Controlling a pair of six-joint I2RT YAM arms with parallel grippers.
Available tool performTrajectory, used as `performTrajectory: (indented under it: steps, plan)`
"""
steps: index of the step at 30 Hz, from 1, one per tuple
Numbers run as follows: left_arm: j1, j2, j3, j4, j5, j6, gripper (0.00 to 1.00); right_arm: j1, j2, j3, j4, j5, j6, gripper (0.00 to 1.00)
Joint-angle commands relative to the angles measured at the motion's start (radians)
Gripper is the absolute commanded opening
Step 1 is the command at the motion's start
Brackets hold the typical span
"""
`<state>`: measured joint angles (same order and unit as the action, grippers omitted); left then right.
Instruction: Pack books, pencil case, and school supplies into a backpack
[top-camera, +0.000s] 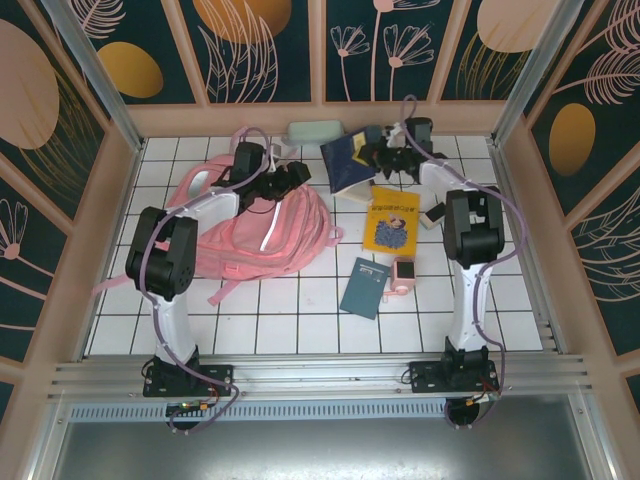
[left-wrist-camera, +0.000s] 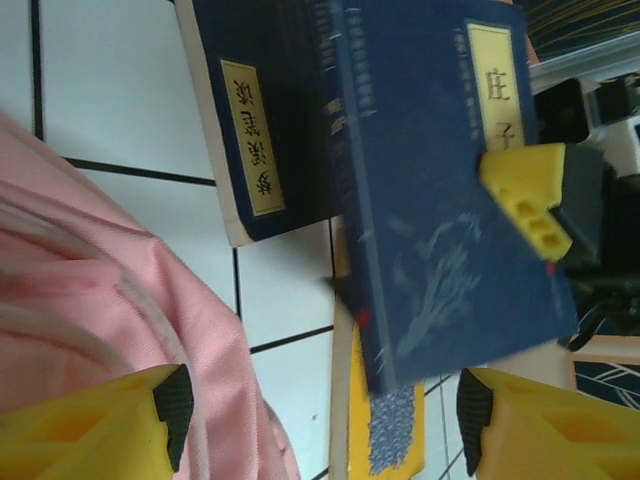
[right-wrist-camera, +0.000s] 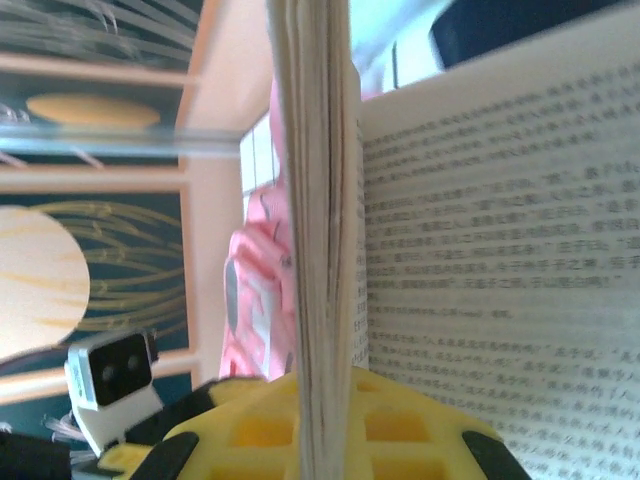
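Left end effector (top-camera: 292, 176) hovered spread wide at the top of the pink backpack (top-camera: 255, 235) on the desk (top-camera: 300, 320), my guess to take hold of the navy book's other side, while the right end effector (top-camera: 380, 155) pinched the book (top-camera: 345, 162) raised near it.

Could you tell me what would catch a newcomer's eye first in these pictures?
The big pink backpack sprawls on the left of the tiled table, the left gripper open at its far edge. At the back, the right gripper pinches a navy book lifted off the tiles, its pages hanging open. A bright yellow book lies flat just in front.
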<state>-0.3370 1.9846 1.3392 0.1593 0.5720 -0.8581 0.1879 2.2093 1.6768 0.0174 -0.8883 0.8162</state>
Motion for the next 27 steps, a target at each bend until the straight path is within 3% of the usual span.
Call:
performTrajectory:
  steps: [1,11,17,20,27]
  plan:
    - [-0.007,0.033,0.02,0.139,0.053,-0.09,0.72,0.04,-0.091,-0.058,0.159,-0.055,0.078,0.0]
    - [-0.007,0.111,0.012,0.237,0.079,-0.179,0.68,0.081,-0.185,-0.259,0.483,-0.133,0.302,0.0]
    - [-0.008,0.125,-0.018,0.443,0.138,-0.313,0.57,0.108,-0.189,-0.314,0.62,-0.159,0.41,0.0]
    - [-0.008,0.124,-0.04,0.572,0.166,-0.395,0.49,0.114,-0.198,-0.332,0.655,-0.158,0.439,0.0]
    - [-0.008,0.078,-0.091,0.698,0.181,-0.482,0.16,0.11,-0.248,-0.331,0.558,-0.139,0.374,0.0]
